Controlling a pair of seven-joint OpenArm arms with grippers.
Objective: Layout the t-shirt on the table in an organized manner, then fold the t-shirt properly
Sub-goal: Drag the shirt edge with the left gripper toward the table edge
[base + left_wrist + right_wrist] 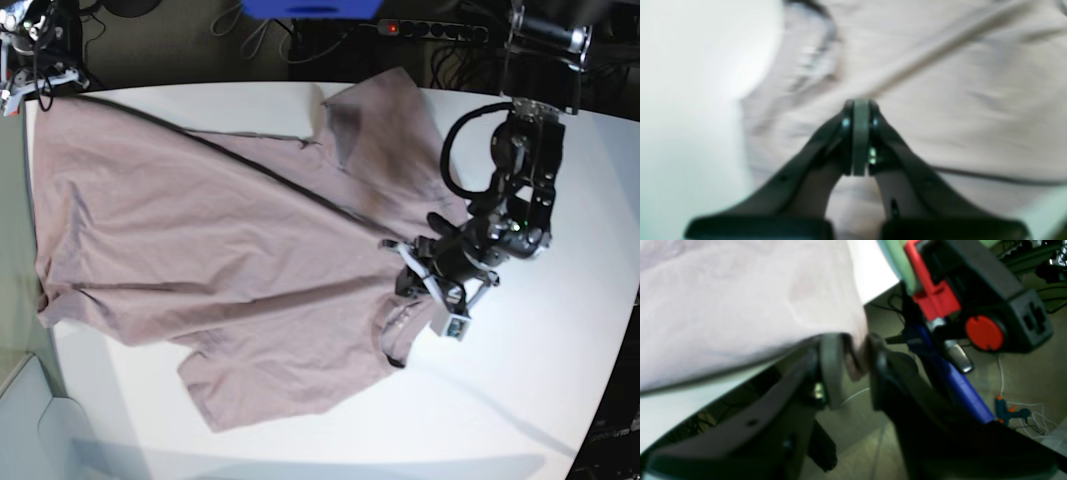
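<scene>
While the left wrist view is blurred, the left gripper (860,110) is being seen with its pads pressed together and nothing visible between them, hanging above the t-shirt (940,100). The white counter (690,100) is being shown at the left, beside the shirt's neckline.

In the right wrist view, the right gripper (853,356) is being seen with its fingers parted. A bunched bit of the shirt's edge (855,363) is lying in the gap; whether it is being pinched cannot be told. The t-shirt (740,306) is being draped to the counter's edge (673,413), with the floor and a blue-and-red clamp (933,300) beyond.

In the base view, the t-shirt (200,240) is being spread over the left and middle of the counter (560,350), creased, its hem reaching the left edge. The left gripper (405,275) is being held over the collar area. The right gripper is being seen at the top-left corner.
</scene>
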